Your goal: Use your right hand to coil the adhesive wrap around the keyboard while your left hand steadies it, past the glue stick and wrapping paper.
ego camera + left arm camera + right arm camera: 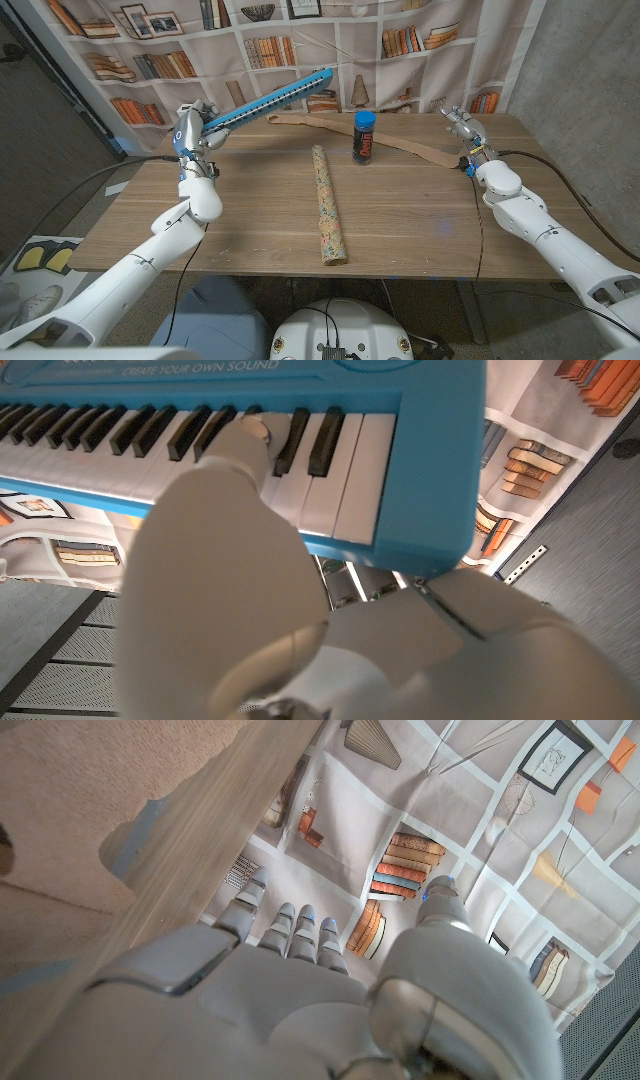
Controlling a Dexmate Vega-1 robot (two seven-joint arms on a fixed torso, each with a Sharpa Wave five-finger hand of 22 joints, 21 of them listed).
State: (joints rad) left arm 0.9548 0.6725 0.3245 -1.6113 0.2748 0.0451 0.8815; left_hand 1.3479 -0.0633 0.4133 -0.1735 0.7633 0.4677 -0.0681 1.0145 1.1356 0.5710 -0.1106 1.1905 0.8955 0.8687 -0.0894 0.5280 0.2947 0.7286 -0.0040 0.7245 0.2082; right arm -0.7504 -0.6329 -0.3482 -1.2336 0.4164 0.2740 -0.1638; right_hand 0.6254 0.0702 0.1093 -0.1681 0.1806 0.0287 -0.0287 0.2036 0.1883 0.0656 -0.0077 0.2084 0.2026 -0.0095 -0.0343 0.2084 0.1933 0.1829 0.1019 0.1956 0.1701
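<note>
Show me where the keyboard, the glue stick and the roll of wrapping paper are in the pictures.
keyboard [275, 97]: head view, middle of its blue body, raised off the table.
glue stick [364, 138]: head view, middle of its dark upright tube.
wrapping paper [328, 203]: head view, middle of the patterned roll.

Glossy white, rounded arm shells; pale grey hands, left hand [190, 128], right hand [458, 124]; blue wrist bands, perhaps tape; black cables trailing.

Items counted on or over the table: one blue keyboard [272, 98], one tan strip of adhesive wrap [400, 143], one glue stick [364, 137], one roll of wrapping paper [328, 205]. Robot hands counted: two, namely the left hand [190, 128] and the right hand [458, 124].
</note>
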